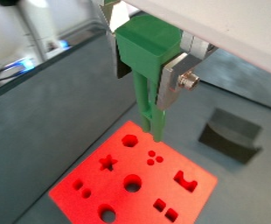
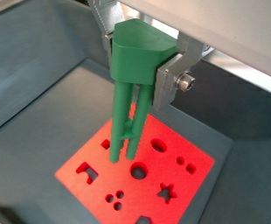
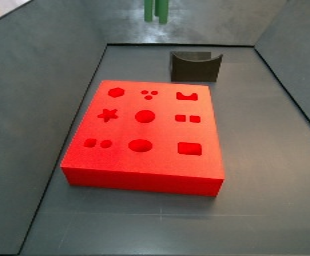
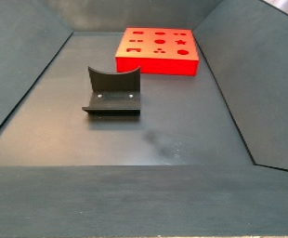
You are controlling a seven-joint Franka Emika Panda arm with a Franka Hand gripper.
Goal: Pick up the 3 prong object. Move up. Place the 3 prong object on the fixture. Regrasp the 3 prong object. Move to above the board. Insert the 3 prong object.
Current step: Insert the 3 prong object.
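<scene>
My gripper (image 1: 146,74) is shut on the 3 prong object (image 1: 146,52), a green peg held by its thick head, with its prongs pointing down. In both wrist views it hangs above the red board (image 1: 132,197), prong tips over the board, apart from the surface. One silver finger (image 2: 167,74) presses the peg's side. In a side view only the green prong tips (image 3: 158,10) show at the upper edge, high above the board (image 3: 158,165). The dark fixture (image 3: 195,66) stands bare beside the board.
The board (image 4: 159,63) and the fixture (image 4: 111,91) sit on a dark grey floor enclosed by sloped grey walls (image 3: 291,90). The fixture (image 1: 232,133) stands a short way off one side of the board.
</scene>
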